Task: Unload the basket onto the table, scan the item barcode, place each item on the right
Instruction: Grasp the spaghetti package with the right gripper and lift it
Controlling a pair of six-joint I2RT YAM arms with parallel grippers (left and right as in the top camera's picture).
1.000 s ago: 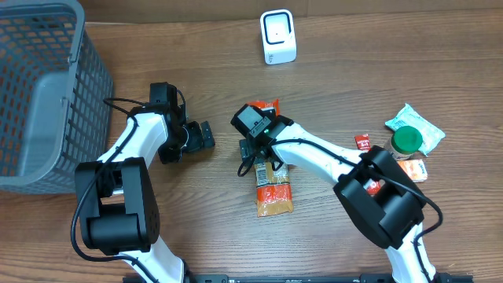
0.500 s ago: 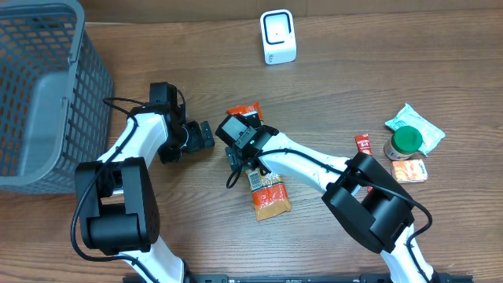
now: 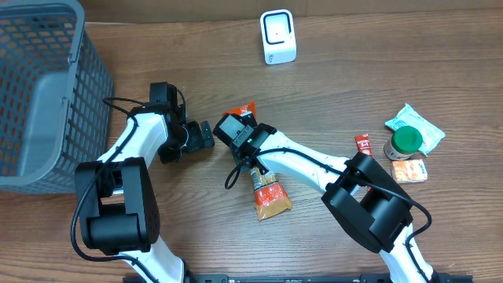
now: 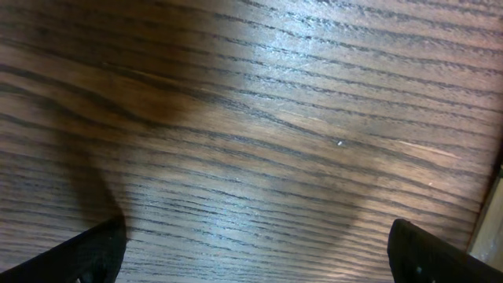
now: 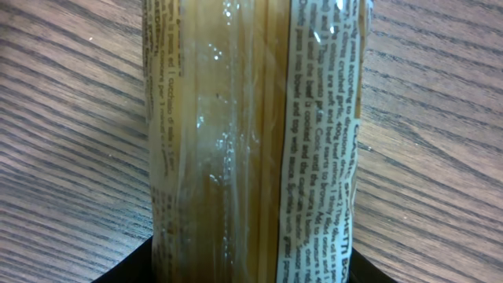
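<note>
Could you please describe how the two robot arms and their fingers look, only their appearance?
The left arm and the right arm have smooth white tube-like links joined by bulky black housings. A thin black cable loops along each arm. The wrists are black and boxy. The fingers are black with blunt tips. No markings are readable.
</note>
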